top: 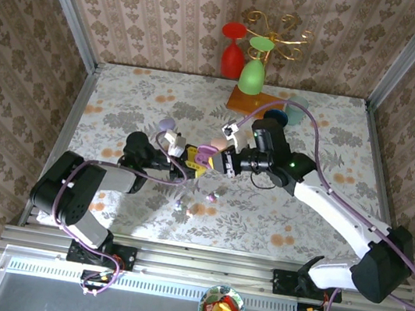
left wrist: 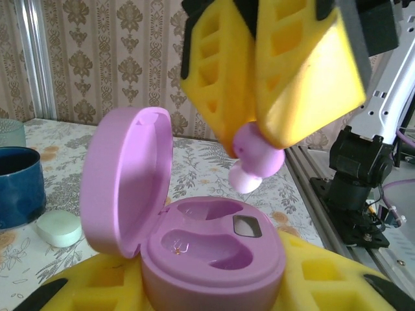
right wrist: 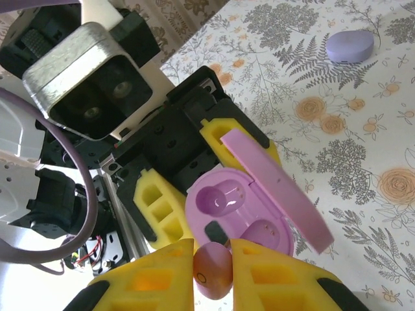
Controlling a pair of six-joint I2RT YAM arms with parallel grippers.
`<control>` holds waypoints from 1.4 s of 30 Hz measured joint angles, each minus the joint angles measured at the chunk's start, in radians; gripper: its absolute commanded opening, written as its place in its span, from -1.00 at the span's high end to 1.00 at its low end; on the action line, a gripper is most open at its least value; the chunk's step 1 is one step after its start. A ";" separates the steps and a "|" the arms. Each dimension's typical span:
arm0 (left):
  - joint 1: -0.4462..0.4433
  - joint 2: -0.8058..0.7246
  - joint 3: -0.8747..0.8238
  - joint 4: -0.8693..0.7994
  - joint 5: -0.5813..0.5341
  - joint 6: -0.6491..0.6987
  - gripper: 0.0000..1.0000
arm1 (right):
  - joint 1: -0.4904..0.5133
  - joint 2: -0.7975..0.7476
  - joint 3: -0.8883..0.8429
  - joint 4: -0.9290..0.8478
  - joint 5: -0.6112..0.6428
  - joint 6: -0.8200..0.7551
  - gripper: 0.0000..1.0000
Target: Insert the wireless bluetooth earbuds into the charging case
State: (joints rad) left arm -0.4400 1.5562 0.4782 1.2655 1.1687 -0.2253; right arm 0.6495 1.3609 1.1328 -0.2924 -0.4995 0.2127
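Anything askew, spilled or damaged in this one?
Nothing stands out. The left gripper holds the open pink case, both sockets empty. The right gripper holds an earbud just above it. A few loose earbuds lie on the table, too small to inspect.

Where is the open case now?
In the top view, the open case is near the table's middle, held in the left gripper, under the earbud in the right gripper.

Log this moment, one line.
left gripper: holds open pink plastic charging case | right gripper: holds glossy pink earbud above it | wells: empty
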 measured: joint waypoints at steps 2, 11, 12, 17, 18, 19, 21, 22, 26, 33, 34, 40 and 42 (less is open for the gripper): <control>0.000 -0.001 0.000 0.000 0.006 0.005 0.37 | 0.000 0.008 0.001 0.001 0.000 0.000 0.62; 0.004 -0.014 -0.008 -0.005 -0.002 0.006 0.38 | 0.000 0.043 0.007 0.002 -0.003 0.000 0.62; 0.004 -0.014 -0.010 -0.008 -0.003 0.006 0.38 | 0.000 0.046 0.007 0.002 -0.003 0.000 0.61; 0.005 -0.019 -0.013 -0.008 -0.017 0.005 0.38 | 0.000 0.056 0.016 -0.002 0.003 0.003 0.28; 0.006 -0.021 -0.013 -0.008 -0.021 0.006 0.38 | 0.001 0.057 0.016 -0.002 0.003 0.002 0.25; 0.008 -0.025 -0.013 -0.008 -0.022 0.005 0.38 | 0.002 0.057 0.016 -0.002 0.005 0.003 0.22; 0.010 -0.029 -0.013 -0.008 -0.026 0.006 0.38 | 0.003 0.056 0.019 -0.001 0.007 0.006 0.10; 0.010 -0.030 -0.013 -0.008 -0.029 0.006 0.38 | 0.004 0.054 0.020 -0.002 0.014 0.006 0.05; 0.010 -0.032 -0.013 -0.007 -0.039 0.006 0.38 | 0.003 0.038 0.020 -0.003 0.040 0.005 -0.06; 0.044 -0.038 -0.022 0.000 -0.057 0.006 0.41 | 0.001 -0.094 -0.065 0.051 0.075 0.011 -0.14; 0.055 -0.039 -0.026 0.000 -0.068 0.006 0.41 | 0.000 -0.111 -0.084 0.060 0.083 0.019 -0.14; 0.121 -0.069 -0.052 0.000 -0.132 0.007 0.44 | 0.001 -0.121 -0.176 0.069 0.154 0.092 -0.14; 0.147 -0.080 -0.060 0.000 -0.146 0.010 0.43 | 0.001 -0.099 -0.194 0.066 0.167 0.132 -0.12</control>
State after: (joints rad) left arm -0.2928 1.4765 0.4187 1.2655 1.0225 -0.2157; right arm 0.6506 1.2621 0.9390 -0.2264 -0.3321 0.3443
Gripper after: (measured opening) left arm 0.372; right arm 0.567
